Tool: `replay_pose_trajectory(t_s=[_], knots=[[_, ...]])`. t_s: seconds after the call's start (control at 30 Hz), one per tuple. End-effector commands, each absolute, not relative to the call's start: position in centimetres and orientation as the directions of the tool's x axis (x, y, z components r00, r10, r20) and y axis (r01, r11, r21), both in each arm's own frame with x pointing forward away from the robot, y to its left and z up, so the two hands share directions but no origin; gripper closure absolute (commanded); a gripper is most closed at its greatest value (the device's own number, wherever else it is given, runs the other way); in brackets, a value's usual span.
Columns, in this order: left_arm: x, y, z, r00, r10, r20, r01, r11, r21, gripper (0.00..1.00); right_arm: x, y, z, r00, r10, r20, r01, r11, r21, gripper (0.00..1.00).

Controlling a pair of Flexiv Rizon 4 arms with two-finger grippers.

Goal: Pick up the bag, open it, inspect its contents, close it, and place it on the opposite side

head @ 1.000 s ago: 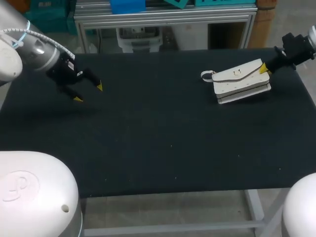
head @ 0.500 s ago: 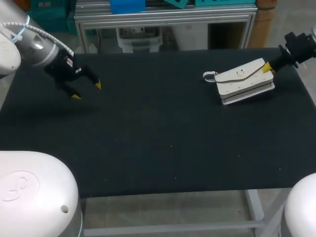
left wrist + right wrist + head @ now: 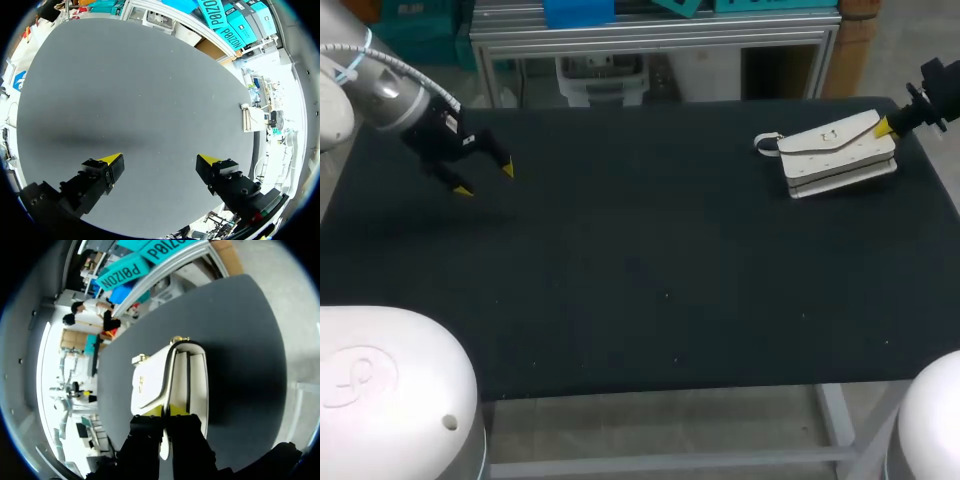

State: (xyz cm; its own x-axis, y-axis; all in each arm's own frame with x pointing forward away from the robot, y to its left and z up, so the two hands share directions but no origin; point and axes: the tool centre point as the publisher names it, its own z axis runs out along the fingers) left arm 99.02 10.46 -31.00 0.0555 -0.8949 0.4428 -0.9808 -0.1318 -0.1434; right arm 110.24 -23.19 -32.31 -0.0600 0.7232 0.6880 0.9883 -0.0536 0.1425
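A small white bag with a gold clasp lies near the table's far right corner, its flap closed; in the right wrist view the bag stretches straight ahead of the fingers. My right gripper is shut on the bag's flap edge at its right end, both yellow tips pinching it. My left gripper hovers over the far left of the table, open, with only black mat between its fingertips. From the left wrist the bag shows small at the far edge of the mat.
The black table mat carries nothing else. Its right edge runs close beside the bag. Two white arm bases rise at the near corners.
My right gripper has dragged the bag to the right and farther back, toward the far right corner. My left gripper has drifted slightly left and back, still open.
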Motion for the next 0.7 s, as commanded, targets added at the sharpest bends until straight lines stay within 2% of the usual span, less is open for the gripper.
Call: replay_pose_trajectory(t_s=[0.03,0.4,0.7], knots=[[99.8,11.1,-31.1,0.055,-0.897,0.439,-0.982,-0.127,-0.137,0.0,112.8,-26.1,-31.8,-0.067,0.702,0.709,0.993,-0.022,0.115,1.0],[100.5,12.7,-30.8,0.05,-0.91,0.412,-0.982,-0.121,-0.148,0.0,115.5,-32.0,-31.9,-0.066,0.649,0.758,0.989,-0.057,0.134,1.0],[100.7,12.7,-31.2,0.059,-0.913,0.404,-0.983,-0.123,-0.135,0.0,116.6,-31.5,-32.8,-0.068,0.633,0.771,0.995,-0.009,0.095,1.0]])
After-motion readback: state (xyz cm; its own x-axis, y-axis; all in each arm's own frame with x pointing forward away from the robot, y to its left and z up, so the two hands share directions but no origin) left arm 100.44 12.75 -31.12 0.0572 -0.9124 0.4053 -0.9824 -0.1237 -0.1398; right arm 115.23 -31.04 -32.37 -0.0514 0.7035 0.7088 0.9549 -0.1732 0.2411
